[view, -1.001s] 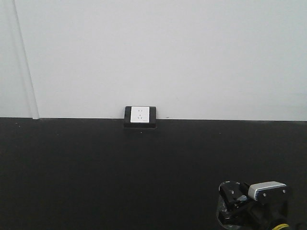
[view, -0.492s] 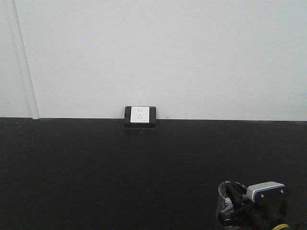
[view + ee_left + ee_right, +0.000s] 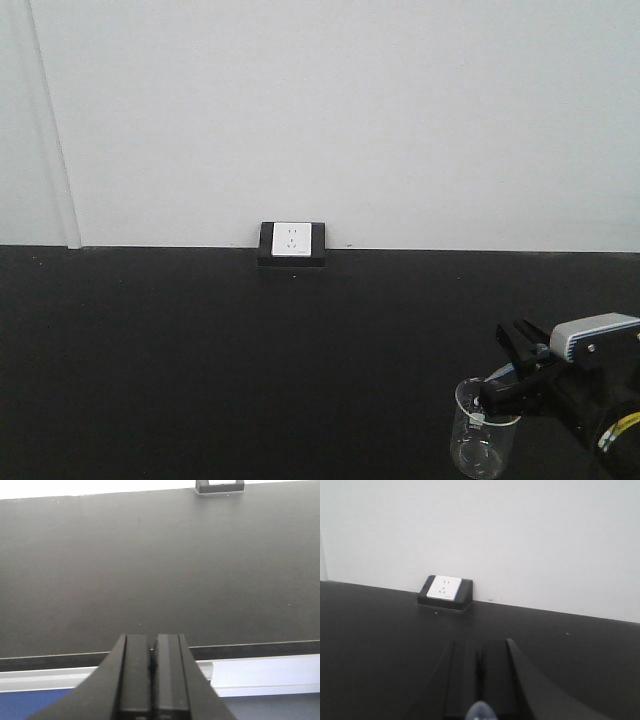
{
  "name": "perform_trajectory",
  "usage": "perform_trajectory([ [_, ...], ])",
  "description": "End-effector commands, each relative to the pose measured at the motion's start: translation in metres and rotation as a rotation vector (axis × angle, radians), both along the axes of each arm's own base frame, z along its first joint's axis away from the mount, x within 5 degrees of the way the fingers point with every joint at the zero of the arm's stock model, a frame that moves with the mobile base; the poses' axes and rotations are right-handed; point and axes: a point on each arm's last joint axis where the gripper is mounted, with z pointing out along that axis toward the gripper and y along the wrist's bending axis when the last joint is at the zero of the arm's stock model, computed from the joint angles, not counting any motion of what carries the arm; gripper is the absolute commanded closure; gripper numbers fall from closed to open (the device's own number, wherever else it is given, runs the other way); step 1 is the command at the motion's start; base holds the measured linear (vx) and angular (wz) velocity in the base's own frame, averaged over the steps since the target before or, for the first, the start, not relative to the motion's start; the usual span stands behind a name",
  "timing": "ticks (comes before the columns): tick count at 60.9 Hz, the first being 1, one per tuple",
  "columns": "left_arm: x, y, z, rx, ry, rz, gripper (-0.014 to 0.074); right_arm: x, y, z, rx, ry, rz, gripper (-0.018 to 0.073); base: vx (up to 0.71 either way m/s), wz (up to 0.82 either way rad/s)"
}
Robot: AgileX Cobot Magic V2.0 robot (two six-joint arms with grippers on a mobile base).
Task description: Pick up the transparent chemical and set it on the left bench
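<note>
The transparent chemical [image 3: 482, 440] is a small clear glass beaker that stands upright at the bottom right of the front view, on the black bench [image 3: 200, 360]. My right gripper [image 3: 520, 335] sits just right of it and slightly above, and its dark body overlaps the beaker's right rim. In the right wrist view the right gripper [image 3: 479, 645] has its fingers together, with only a pale blurred tip [image 3: 480, 712] at the frame's bottom edge. My left gripper [image 3: 152, 640] is shut on nothing, at the bench's near edge.
A black-framed white wall socket [image 3: 292, 243] sits where the bench meets the white wall, and it shows in the right wrist view [image 3: 445, 591] too. In the left wrist view the bench's front edge [image 3: 250, 650] has a pale metal rail [image 3: 260, 675] below it.
My right gripper has risen and shifted right, uncovering the beaker. The beaker has stayed in the same spot. The left gripper shows no change.
</note>
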Motion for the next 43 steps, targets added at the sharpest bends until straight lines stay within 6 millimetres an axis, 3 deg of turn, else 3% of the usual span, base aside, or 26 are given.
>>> perform_trajectory([
  [1, -0.001, 0.0, 0.003, -0.014, -0.081, -0.001, 0.06, -0.016, -0.004, 0.041, 0.028, -0.058, -0.018, 0.0564, 0.0, 0.0],
  [10, -0.001, 0.0, 0.003, -0.014, -0.081, -0.001, 0.06, -0.046, -0.011, 0.068, 0.039, 0.025, -0.067, 0.0564, 0.0, 0.0],
  [26, -0.001, 0.0, 0.003, -0.014, -0.081, -0.001, 0.06, -0.095, -0.024, 0.089, 0.016, 0.179, -0.156, 0.0564, 0.0, 0.0],
  [43, -0.001, 0.0, 0.003, -0.014, -0.081, -0.001, 0.06, -0.114, -0.027, 0.1, 0.018, 0.156, -0.17, 0.0564, 0.0, 0.0],
])
